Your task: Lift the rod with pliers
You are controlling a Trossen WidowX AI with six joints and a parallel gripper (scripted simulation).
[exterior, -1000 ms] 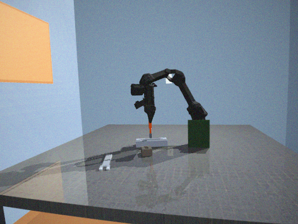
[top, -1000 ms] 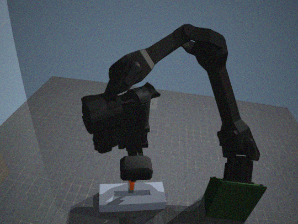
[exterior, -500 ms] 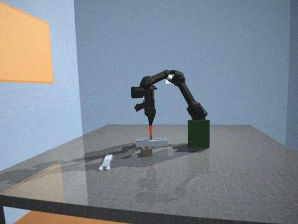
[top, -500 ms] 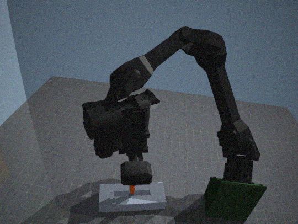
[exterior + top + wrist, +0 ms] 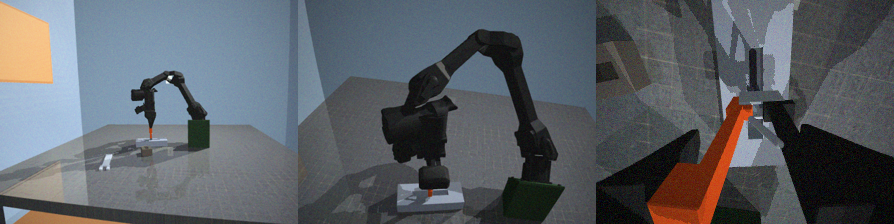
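- Table [image 5: 480,143] [image 5: 209,176] [image 5: 836,100]: dark grey, faint grid lines, arm shadow across part of it.
- Arm [image 5: 522,91] [image 5: 186,92]: black, arched, wrist section upright over the block.
- Pedestal [image 5: 532,197] [image 5: 198,133]: green, box-shaped, carries the arm base, well apart from the block.
- Block [image 5: 430,207] [image 5: 158,143] [image 5: 746,159]: pale, long, low, flat on the table, under the gripper.
- Gripper [image 5: 434,180] [image 5: 150,127] [image 5: 750,133]: pointing down, fingers closed on the pliers handles, not fully together. The gap is wide, one finger each side of the handles in the wrist view.
- Wrench-like tool [image 5: 106,161]: silver, forked at the near end, lying on the table, apart from the block.
- Pliers [image 5: 430,192] [image 5: 150,133] [image 5: 723,145]: one orange handle, one black, hanging from the gripper, head down at the block. Handles spread apart; grey crosspiece and a slanted grey lever show by the head. Can't tell how deep the jaws sit, or whether they straddle the rod.
- Holster [image 5: 146,152] [image 5: 638,65]: brown, small, hole in top, near the block, pliers out of it.
- Channel [image 5: 441,192] [image 5: 759,82]: narrow slot along the block top, pliers head over it.
- Rod [image 5: 753,67]: dark, rounded end, lying lengthwise in the channel, not lifted out.
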